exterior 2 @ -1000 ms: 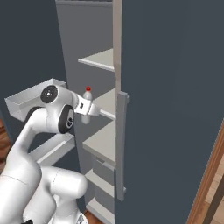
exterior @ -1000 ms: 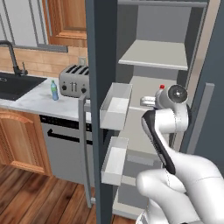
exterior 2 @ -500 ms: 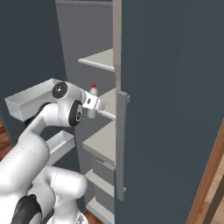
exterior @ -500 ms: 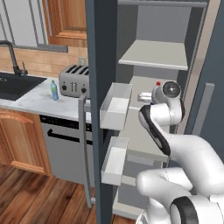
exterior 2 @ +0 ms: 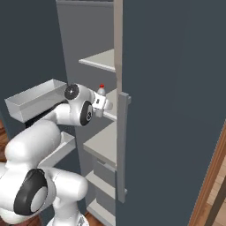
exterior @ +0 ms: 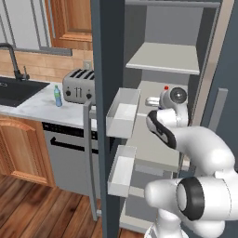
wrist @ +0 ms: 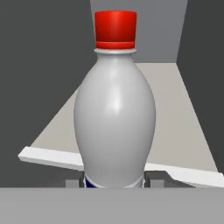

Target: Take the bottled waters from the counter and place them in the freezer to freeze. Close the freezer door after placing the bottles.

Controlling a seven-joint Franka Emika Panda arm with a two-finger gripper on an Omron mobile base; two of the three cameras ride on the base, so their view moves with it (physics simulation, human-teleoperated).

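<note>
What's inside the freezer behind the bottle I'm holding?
Behind the red-capped bottle, upright in the gripper, lies a bare pale grey shelf running to the freezer's back wall. The bottle covers the shelf's middle strip, so that part can't be checked.

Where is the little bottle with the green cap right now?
The green-capped bottle stands upright on the marble counter in the left base view, between the black sink and the toaster, left of the open freezer door.

This is a kitchen. A silver toaster (exterior: 79,86) sits on the white marble surface (exterior: 32,106), beside a black sink (exterior: 16,89). Brown wooden cabinets (exterior: 19,152) stand below, and a tall dark grey freezer (exterior: 177,56) stands open on the right.
</note>
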